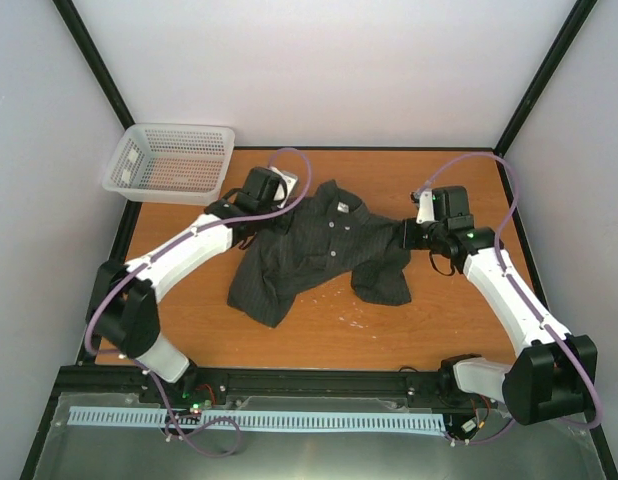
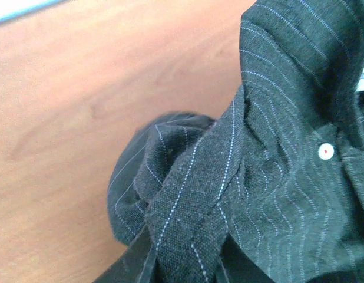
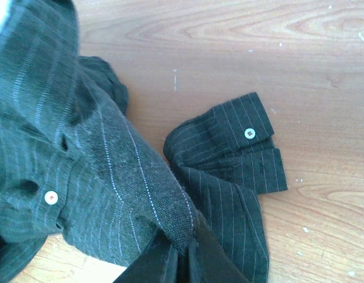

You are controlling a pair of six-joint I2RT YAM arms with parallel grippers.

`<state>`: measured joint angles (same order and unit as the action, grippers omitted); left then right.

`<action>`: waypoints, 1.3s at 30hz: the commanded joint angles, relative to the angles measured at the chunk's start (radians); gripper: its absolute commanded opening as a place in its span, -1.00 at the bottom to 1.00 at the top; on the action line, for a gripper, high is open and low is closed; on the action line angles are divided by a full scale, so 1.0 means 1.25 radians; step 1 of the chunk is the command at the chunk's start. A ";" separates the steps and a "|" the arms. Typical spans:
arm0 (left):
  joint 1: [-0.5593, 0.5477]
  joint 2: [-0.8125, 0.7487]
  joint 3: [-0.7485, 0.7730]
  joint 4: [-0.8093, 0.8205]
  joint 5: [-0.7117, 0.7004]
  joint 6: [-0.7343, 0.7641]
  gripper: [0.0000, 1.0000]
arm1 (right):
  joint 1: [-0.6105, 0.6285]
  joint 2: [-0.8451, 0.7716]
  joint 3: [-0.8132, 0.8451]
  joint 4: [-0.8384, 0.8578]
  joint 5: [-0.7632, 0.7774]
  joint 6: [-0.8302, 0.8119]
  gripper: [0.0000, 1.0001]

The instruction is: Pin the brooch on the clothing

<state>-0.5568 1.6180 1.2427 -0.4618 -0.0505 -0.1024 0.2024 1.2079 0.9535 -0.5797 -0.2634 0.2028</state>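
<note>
Left wrist: the left gripper [image 2: 185,265] is clamped on a pinched ridge of the clothing [image 2: 288,194], holding it up from the worktop [image 2: 64,118]. Right wrist: the right gripper [image 3: 182,262] grips another fold the same way, with a buttoned cuff [image 3: 247,141] lying flat beside it. Top external: the clothing sits crumpled mid-worktop, held at both sides, probably so it can be spread flat for pinning. No brooch shows.
</note>
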 commanded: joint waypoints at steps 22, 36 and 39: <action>0.003 -0.146 -0.249 0.047 0.256 -0.071 -0.03 | -0.007 0.032 -0.215 0.021 -0.046 0.130 -0.86; 0.004 -0.318 -0.280 0.025 0.667 -0.033 0.76 | -0.010 -0.044 -0.229 0.045 -0.057 0.137 -0.78; 0.003 -0.323 -0.293 0.025 0.703 -0.051 0.72 | -0.010 -0.061 -0.232 0.045 -0.052 0.139 -0.77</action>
<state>-0.5564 1.2362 0.8902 -0.4263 0.6727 -0.1719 0.2008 1.1694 0.6693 -0.5365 -0.3363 0.3653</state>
